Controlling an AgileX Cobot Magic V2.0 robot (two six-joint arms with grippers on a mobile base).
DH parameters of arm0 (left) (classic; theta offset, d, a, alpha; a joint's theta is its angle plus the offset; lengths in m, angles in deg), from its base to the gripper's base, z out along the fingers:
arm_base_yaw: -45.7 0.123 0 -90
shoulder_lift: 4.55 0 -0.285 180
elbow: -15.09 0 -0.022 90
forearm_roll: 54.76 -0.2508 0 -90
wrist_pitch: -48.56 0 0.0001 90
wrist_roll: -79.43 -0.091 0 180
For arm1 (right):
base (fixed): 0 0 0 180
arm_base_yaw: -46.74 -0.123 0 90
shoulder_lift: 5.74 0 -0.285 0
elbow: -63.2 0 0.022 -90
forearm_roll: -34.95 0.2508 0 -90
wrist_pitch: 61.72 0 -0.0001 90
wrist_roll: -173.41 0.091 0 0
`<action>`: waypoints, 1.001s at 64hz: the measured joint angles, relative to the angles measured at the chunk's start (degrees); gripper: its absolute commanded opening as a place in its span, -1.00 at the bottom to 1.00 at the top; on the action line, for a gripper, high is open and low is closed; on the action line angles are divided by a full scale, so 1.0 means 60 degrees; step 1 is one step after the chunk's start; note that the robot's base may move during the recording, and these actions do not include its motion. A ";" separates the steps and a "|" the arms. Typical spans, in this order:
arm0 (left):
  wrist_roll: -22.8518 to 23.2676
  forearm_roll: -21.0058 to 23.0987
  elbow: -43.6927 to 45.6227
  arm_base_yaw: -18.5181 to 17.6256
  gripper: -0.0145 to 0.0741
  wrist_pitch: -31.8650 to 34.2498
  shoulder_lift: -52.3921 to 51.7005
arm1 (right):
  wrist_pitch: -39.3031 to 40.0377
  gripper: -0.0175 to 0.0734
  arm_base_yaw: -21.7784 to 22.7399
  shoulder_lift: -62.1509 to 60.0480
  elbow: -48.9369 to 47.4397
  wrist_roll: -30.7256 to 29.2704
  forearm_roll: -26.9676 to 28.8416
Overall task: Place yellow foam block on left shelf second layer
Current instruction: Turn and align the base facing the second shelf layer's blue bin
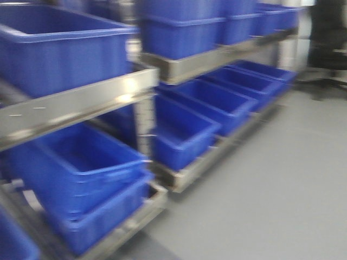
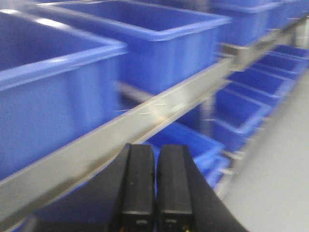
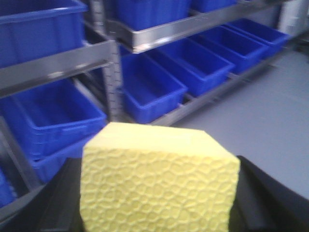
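The yellow foam block (image 3: 159, 179) fills the bottom of the right wrist view, held between my right gripper's black fingers (image 3: 256, 193); its near face has a honeycomb texture. My right gripper (image 3: 159, 203) is shut on it, in the air in front of the shelves. My left gripper (image 2: 155, 188) is shut and empty, its two black fingers pressed together, just below and in front of a steel shelf rail (image 2: 145, 121). The left shelf (image 1: 70, 108) with blue bins stands at the left of the front view. Neither gripper shows in the front view.
Steel racks hold rows of blue plastic bins (image 1: 179, 130) on upper and lower levels (image 3: 149, 92). A steel upright (image 3: 113, 82) divides two rack sections. Grey floor (image 1: 271, 189) lies to the right of the racks. A dark object (image 1: 328, 32) stands at the far right.
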 measured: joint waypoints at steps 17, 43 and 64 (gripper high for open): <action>0.0000 0.0000 0.0000 0.0000 -0.36 0.0000 0.0000 | 0.0000 -0.04 0.0000 0.0000 0.0000 0.0000 0.0000; 0.0000 0.0000 0.0000 0.0000 -0.36 0.0000 0.0000 | 0.0000 -0.09 0.0000 0.0000 0.0000 0.0000 0.0000; 0.0000 0.0000 0.0000 0.0000 -0.36 0.0000 0.0000 | 0.0000 -0.09 0.0000 0.0000 0.0000 0.0000 0.0000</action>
